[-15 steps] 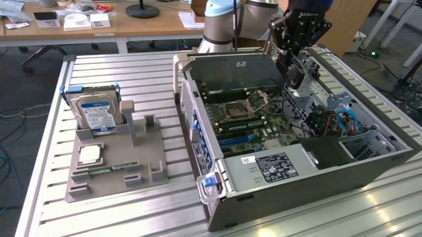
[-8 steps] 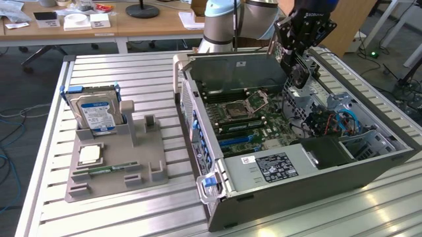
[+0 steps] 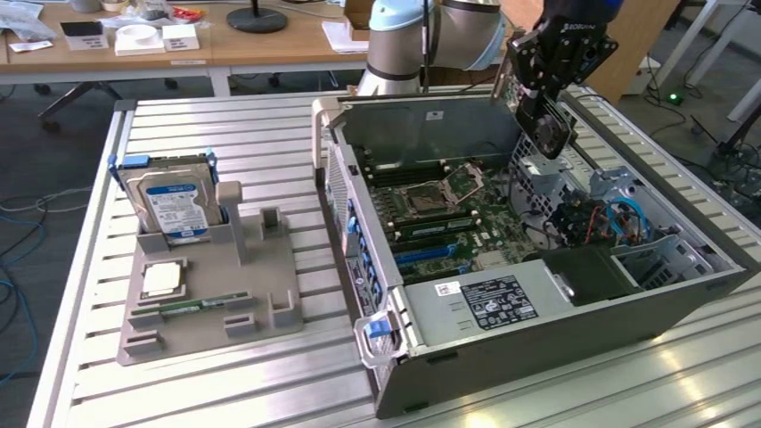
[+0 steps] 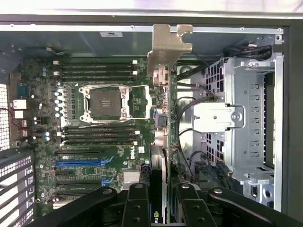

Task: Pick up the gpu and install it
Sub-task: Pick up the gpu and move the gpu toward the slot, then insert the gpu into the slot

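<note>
**Hanging over the case: gpu lifted, not yet seated**

The pickup looks done. The gripper (image 3: 544, 94) is clamped on the gpu (image 3: 547, 132) and holds it in the air above the open case (image 3: 535, 330), over the far end near the drive cage (image 4: 241, 118). That is well apart from the grey stand (image 3: 214, 294) on the exterior view's left, where the hard drive (image 3: 173, 209) stands. By my reckoning the whole install is left: the card touches no slot, and the blue slots (image 4: 78, 163) on the board (image 4: 42, 118) lie bare, off to one side of it.

From the wrist, the fingers (image 4: 137, 208) pinch the card's two faces. It hangs edge-on there, a thin dark strip with green along it. Its silver bracket (image 4: 168, 45) juts from the end away from the gripper, with a bent tab at the tip. The exterior view shows a tilted dark face with what looks like a round fan.
</note>
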